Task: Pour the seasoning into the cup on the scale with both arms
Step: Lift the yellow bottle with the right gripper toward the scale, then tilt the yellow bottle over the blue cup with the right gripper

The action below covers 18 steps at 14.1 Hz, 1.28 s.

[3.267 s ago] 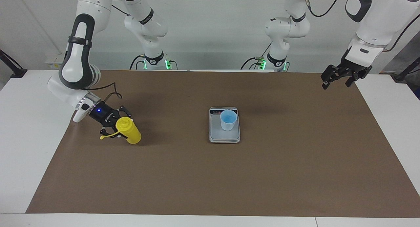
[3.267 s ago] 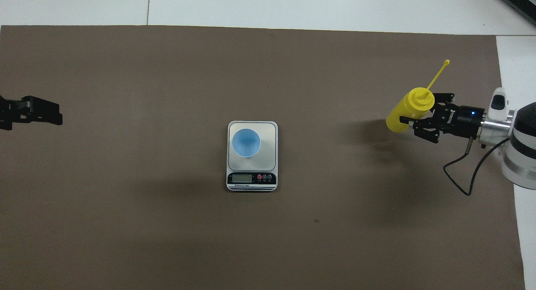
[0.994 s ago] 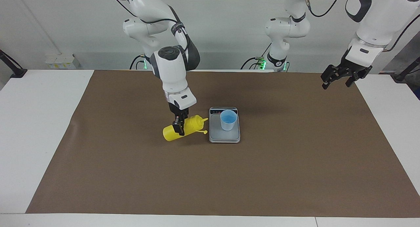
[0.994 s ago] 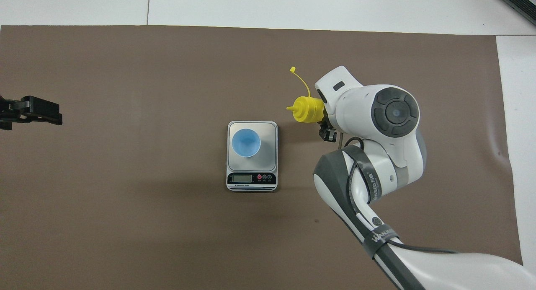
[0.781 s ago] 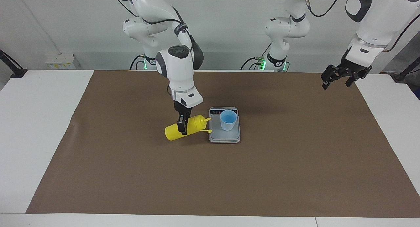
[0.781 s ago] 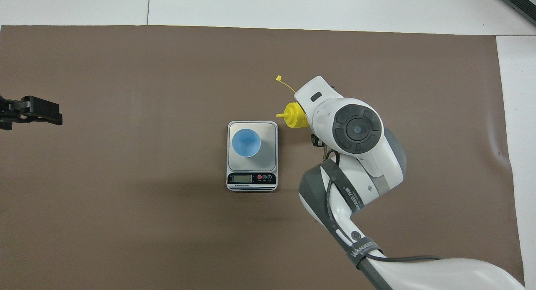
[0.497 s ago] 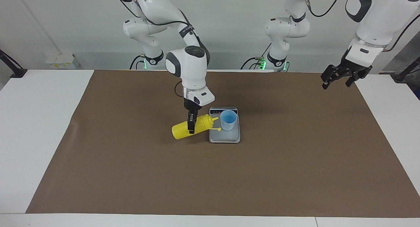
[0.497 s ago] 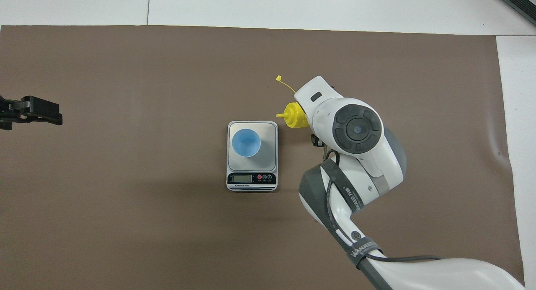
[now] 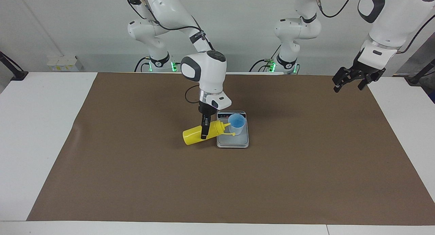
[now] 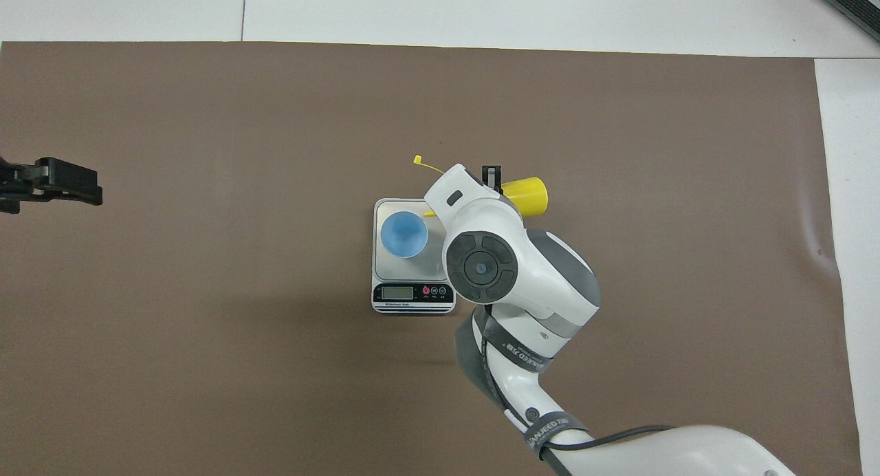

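While the right gripper [image 9: 204,129] grips the seasoning [image 9: 198,134] near-horizontal, nozzle at the cup [image 9: 236,124] rim, the cup stands on the scale [image 9: 232,141] mid-table; the left gripper [image 9: 351,81] waits, fingers spread, over the mat's side edge.

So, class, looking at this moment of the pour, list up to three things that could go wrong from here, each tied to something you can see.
1. The right gripper holds the yellow plastic squeeze bottle nearly level, its nozzle at the rim of the small light-blue plastic cup: a nudge might tip the cup.
2. The bottle's dangling cap strap hangs past the edge of the flat silver-grey scale and could brush the plate, upsetting the weighing.
3. The left gripper waits open at the table's edge, so nothing steadies the cup.
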### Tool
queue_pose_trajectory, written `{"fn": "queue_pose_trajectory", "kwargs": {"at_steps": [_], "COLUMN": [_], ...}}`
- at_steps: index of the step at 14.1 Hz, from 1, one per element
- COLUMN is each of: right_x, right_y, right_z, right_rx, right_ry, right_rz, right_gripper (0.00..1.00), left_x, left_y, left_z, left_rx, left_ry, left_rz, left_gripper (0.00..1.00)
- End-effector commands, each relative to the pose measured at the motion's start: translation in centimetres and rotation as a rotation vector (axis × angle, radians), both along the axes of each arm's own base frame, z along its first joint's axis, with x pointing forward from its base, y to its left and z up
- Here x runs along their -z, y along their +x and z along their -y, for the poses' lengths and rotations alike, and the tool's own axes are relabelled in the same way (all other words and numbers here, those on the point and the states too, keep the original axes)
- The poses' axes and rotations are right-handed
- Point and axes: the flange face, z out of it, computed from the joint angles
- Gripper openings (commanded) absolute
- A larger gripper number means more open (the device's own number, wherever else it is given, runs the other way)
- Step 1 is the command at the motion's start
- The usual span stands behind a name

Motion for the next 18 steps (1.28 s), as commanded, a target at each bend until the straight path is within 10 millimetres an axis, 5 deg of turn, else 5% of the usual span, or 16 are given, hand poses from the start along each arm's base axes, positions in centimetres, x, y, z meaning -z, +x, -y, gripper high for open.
{"fn": "queue_pose_trajectory", "kwargs": {"at_steps": [1, 18], "right_x": [-0.5, -0.9], "right_y": [-0.1, -3.5], "right_z": [0.3, -3.1], "right_rx": [-0.016, -0.082], "right_ry": [-0.038, -0.136], "right_rz": [0.032, 0.176], "right_gripper": [0.25, 0.26], "left_x": [-0.2, -0.1], "left_y": [-0.9, -0.9], "left_z": [-0.2, -0.2], "left_rx": [0.0, -0.001], "left_ry": [-0.008, -0.008], "left_rz": [0.001, 0.001], "left_gripper": [1.0, 1.0]}}
